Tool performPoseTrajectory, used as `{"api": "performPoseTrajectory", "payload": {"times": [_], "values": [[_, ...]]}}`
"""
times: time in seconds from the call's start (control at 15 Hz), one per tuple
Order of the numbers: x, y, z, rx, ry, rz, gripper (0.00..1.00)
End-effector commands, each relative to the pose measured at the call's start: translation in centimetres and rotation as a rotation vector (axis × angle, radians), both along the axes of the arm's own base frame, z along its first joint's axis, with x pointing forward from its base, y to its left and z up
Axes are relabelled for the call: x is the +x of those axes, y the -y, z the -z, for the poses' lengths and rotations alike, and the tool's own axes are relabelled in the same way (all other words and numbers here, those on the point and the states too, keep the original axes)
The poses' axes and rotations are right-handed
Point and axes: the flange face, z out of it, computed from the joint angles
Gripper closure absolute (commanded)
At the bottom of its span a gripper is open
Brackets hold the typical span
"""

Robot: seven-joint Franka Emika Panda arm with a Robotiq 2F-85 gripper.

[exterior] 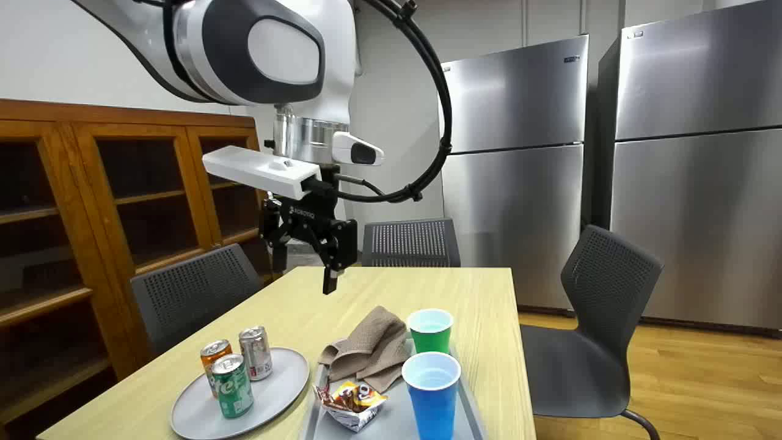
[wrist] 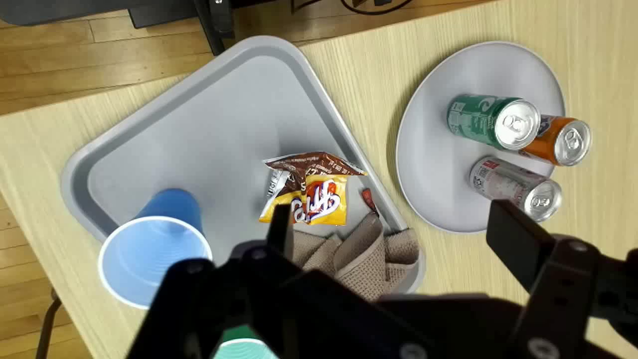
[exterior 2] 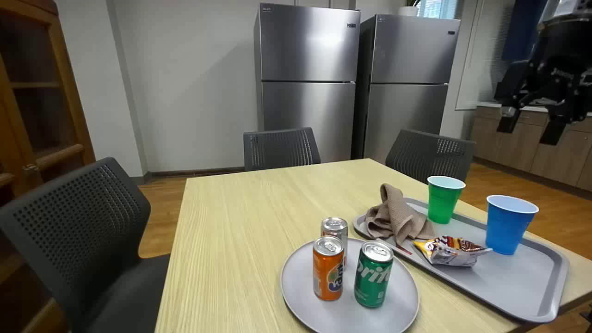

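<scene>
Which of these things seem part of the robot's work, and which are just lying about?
Likely part of the work, spread before the open jaws: tray, cloth, snack packet, blue cup, green cup, plate, orange can, green can, silver can.

Likely just standing about: chairs, fridges, wooden cabinet.

We noted two steel refrigerators (exterior 2: pixel 307 51) standing side by side, a brown wooden cabinet (exterior: pixel 140 201), and dark perforated-back chairs (exterior: pixel 599 330) around the pale table (exterior 2: pixel 259 217). We recorded wood-plank flooring (exterior: pixel 702 385) below.
</scene>
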Motion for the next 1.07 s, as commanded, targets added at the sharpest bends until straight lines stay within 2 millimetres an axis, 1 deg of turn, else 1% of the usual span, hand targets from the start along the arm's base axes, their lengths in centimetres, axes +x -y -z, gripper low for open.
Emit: {"api": "performPoseTrajectory", "payload": {"times": [0.0,0.4,0.53,0.8,1.0], "values": [[0.0,0.0,0.0,0.0,-0.001,0.0,0.0],[0.0,0.0,0.0,0.0,-0.001,0.0,0.0],[0.3,0.0,0.2,-0.025,0.025,0.017,0.0],[1.5,-0.2,0.6,-0.099,0.136,0.049,0.0],[2.4,-0.7,1.7,-0.123,0.181,0.059,0.0]]}}
